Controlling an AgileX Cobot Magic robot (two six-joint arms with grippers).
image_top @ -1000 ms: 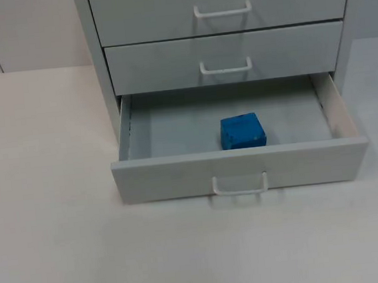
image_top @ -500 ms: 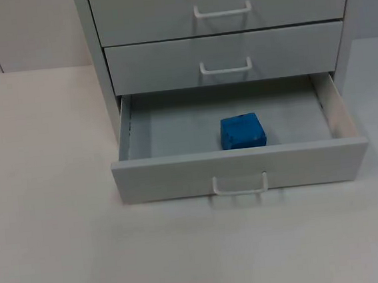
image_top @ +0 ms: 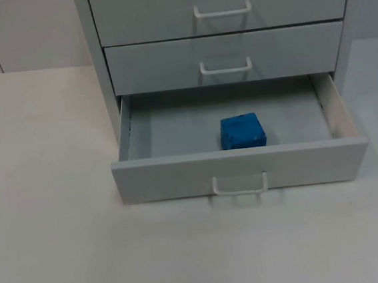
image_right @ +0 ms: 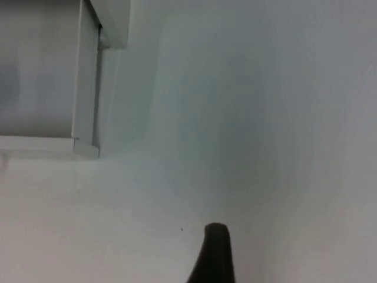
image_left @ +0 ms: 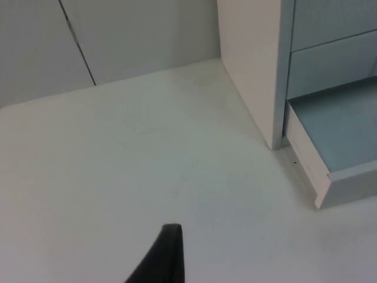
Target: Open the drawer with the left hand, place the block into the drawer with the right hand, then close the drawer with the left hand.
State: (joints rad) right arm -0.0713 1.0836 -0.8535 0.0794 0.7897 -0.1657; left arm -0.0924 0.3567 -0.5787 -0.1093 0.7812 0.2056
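The bottom drawer (image_top: 240, 170) of a grey cabinet stands pulled out, its white handle (image_top: 240, 185) facing me. A blue block (image_top: 242, 131) rests on the drawer floor, near the front wall and slightly right of centre. My left gripper (image_left: 171, 253) waits above bare table to the left of the cabinet, well away from the drawer's side wall (image_left: 306, 162). My right gripper (image_right: 215, 250) waits over the table on the cabinet's right side, apart from the drawer's corner (image_right: 85, 144). Nothing is held by either one.
Two upper drawers (image_top: 224, 58) of the cabinet are closed, each with a white handle. The white table (image_top: 53, 194) spreads left of and in front of the cabinet. A grey partition wall (image_left: 118, 41) stands behind.
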